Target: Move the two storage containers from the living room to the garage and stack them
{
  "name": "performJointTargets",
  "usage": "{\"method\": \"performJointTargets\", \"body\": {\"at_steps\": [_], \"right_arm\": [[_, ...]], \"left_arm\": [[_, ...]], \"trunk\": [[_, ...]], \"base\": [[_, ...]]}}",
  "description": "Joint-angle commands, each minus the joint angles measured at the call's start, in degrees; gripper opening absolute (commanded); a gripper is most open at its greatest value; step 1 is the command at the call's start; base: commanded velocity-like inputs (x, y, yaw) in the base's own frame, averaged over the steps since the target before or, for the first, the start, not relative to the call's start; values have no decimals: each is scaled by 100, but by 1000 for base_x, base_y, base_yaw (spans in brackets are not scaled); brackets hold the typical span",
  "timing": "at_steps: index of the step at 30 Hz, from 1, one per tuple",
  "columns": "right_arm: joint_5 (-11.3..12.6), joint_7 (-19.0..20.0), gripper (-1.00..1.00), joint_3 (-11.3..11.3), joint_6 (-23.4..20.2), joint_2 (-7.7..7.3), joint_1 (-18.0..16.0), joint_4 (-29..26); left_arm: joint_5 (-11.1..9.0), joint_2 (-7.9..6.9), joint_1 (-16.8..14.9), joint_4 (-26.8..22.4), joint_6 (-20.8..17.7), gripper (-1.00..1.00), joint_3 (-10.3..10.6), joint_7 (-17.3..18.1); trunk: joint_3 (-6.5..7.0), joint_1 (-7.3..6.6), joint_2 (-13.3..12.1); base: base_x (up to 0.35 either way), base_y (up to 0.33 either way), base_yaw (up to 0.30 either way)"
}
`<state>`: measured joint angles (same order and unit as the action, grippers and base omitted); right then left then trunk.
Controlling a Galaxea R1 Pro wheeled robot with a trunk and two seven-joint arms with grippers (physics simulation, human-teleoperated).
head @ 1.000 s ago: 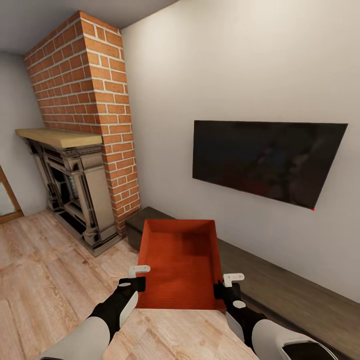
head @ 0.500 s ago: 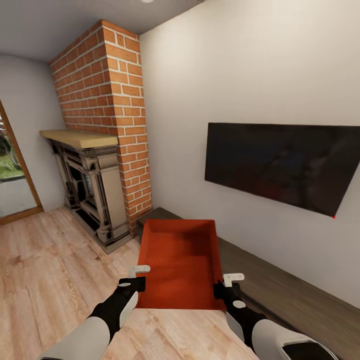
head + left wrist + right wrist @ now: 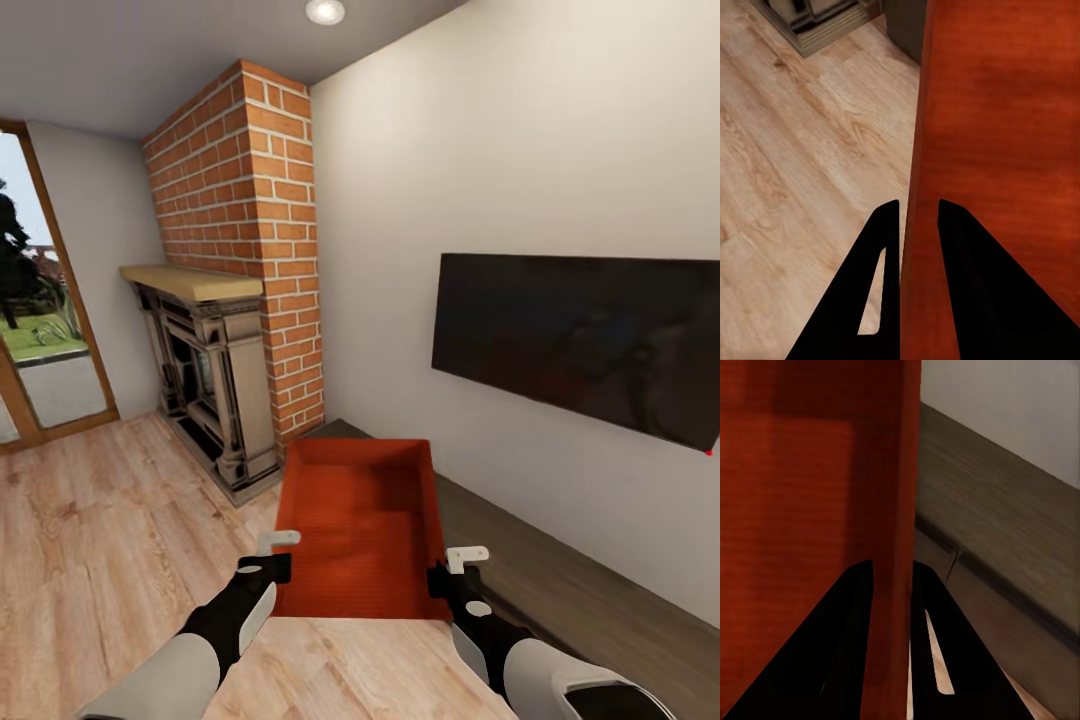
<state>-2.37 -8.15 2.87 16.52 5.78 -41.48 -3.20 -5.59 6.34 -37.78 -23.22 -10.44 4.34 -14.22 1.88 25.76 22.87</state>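
Both pincers clamp one orange-red storage container (image 3: 360,525): left pincer (image 3: 916,217) closed on its left wall, right pincer (image 3: 892,574) closed on its right wall, above the wood plank floor (image 3: 90,540).

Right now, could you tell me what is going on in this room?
The robot holds one orange-red storage container between both arms. The left gripper pinches one side wall and the right gripper the opposite one. It is in the living room, near the brick fireplace and wall TV.
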Motion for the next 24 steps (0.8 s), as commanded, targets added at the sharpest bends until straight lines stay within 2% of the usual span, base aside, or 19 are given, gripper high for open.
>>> {"method": "performJointTargets", "body": {"at_steps": [1,24], "right_arm": [[-27,-20,-100,-260,2,54,-1,12],[-27,-20,-100,-260,-9,54,-1,7]], "left_arm": [[128,-1,0,-24,359,-100,-47,-98],[137,-1,0,-24,359,-100,-47,-98]], "trunk": [[6,2,4],[177,2,4]], "base": [[0,0,114],[0,0,169]]}}
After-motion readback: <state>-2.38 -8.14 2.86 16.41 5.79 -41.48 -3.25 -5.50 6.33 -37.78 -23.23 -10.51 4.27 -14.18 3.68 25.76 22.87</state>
